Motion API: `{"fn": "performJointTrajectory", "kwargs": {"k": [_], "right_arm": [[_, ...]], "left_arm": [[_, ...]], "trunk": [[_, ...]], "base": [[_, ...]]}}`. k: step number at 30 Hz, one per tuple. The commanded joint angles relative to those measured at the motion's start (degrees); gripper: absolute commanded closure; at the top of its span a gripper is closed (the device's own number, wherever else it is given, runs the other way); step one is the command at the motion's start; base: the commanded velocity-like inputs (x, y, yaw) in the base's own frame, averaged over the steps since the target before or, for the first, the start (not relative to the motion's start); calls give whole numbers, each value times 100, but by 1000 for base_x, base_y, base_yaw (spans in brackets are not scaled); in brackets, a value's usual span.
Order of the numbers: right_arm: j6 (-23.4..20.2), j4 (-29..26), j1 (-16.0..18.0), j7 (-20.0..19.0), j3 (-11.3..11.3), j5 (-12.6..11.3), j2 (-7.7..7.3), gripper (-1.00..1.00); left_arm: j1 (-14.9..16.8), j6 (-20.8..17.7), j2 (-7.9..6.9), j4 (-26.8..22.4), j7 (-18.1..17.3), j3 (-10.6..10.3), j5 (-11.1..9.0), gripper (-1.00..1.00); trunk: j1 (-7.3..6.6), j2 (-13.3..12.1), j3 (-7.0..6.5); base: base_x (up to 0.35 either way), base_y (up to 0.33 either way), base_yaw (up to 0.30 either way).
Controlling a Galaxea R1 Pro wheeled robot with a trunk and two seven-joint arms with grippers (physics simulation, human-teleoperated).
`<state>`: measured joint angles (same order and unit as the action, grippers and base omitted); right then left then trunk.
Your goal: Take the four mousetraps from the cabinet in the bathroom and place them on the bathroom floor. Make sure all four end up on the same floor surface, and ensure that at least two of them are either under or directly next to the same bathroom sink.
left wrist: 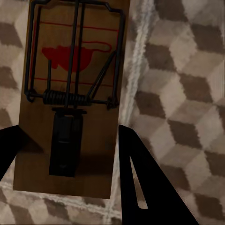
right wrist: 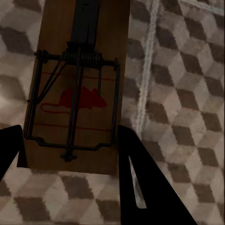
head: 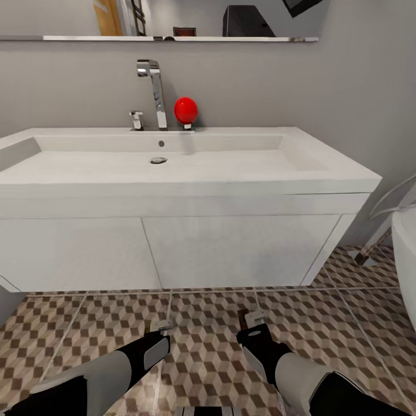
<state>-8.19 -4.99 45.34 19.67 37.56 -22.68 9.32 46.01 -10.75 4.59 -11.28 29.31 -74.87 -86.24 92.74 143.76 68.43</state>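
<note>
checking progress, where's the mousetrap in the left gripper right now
In the left wrist view the mousetrap sits between the left gripper's fingers over the bathroom floor; in the head view it is low left, in front of the sink.

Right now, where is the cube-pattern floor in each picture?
Head view: the floor spreads across the bottom, below the sink.
Left wrist view: floor beside and behind the left mousetrap.
Right wrist view: floor beside and behind the right mousetrap.
Shared landmark: pale grout lines.
</note>
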Motion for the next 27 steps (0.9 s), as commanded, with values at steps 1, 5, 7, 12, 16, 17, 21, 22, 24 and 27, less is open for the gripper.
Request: {"fn": "performJointTrajectory", "kwargs": {"k": [1,5,7,12,16,17,21,22,24,27], "right_arm": [[-25,-11,2,187,50,-54,-1,100],[-10,-16,2,345,49,-53,0,100],[-8,-16,2,360,49,-53,0,100],[-7,-19,2,366,49,-57,-8,100],[-4,-20,2,363,49,-53,-9,100],[-2,-23,2,361,49,-50,-9,100],[5,-47,2,334,49,-27,-3,100],[29,-80,35,327,49,0,30,100],[76,-147,100,323,54,5,68,100],[146,-246,198,321,55,6,68,100]], "left_arm": [[5,-41,-2,-8,30,-28,19,100],[5,-41,-2,-6,30,-28,20,100],[5,-41,-2,-6,30,-28,20,100],[5,-41,-2,-6,30,-28,20,100],[5,-41,-2,-11,30,-28,20,100],[5,-41,-2,-12,30,-28,20,100],[5,-41,-2,-12,30,-28,20,100],[38,4,-35,-45,-2,-61,31,100],[103,91,-99,-93,-38,-56,67,100],[201,221,-130,-90,-29,-46,59,100]], "trunk": [[1,4,27],[11,9,116],[17,12,160],[29,18,271],[40,24,360],[42,25,382],[53,30,470],[53,31,470],[53,31,470],[53,31,470]], "base": [[0,0,0],[0,0,0],[0,0,0],[0,0,0],[0,0,0],[0,0,0],[0,0,0],[0,0,0],[0,0,0],[0,0,0]]}}
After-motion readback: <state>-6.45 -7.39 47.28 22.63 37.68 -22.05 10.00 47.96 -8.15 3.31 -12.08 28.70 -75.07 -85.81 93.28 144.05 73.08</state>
